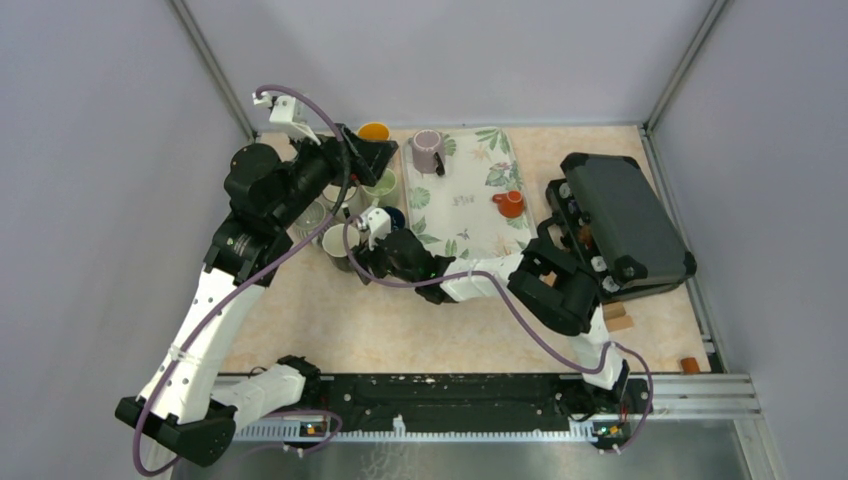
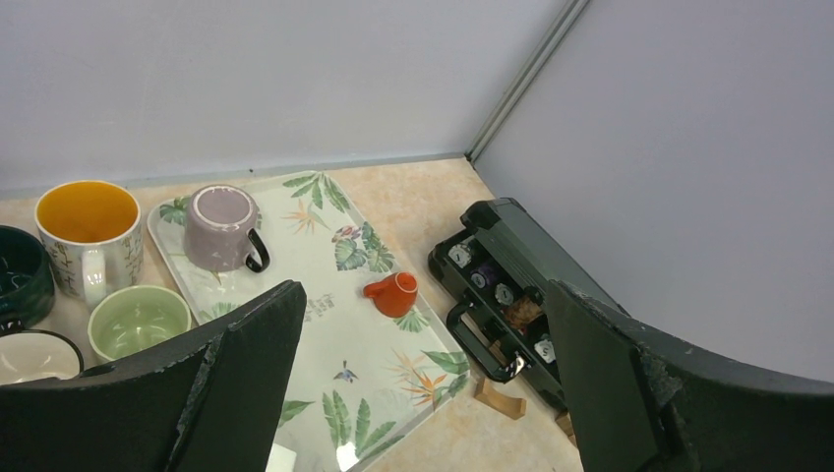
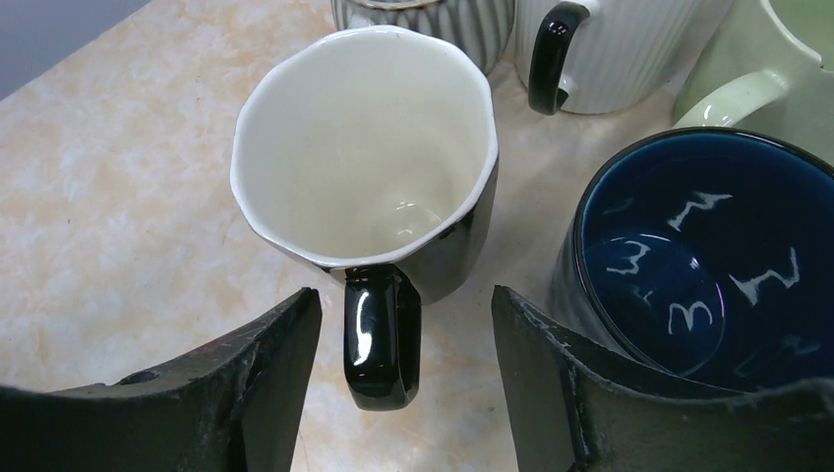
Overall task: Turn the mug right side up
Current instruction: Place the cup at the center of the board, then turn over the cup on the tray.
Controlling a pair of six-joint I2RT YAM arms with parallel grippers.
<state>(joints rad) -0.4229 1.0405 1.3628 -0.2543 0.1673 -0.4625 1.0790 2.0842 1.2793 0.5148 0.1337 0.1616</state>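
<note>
While the mauve mug stands upside down, base uppermost, at the far left corner of the leaf-printed tray, neither arm touches it. Its black handle points toward the middle of the tray. A small orange cup stands upside down further along the tray, well apart from the mug.

The left gripper hangs above the cluster of cups left of the tray, its fingers spread wide and holding nothing. Below it on the worktop sit a yellow-lined mug, a pale green cup and a dark green mug. To the right of the tray lies an open black case.

The right gripper is low over the worktop at a black mug with a white inside, which stands upright. Its fingers are apart, one on each side of the mug's black handle, with a gap showing on both sides. Just beside this mug stands a dark blue mug, and beyond them a white ribbed mug.
</note>
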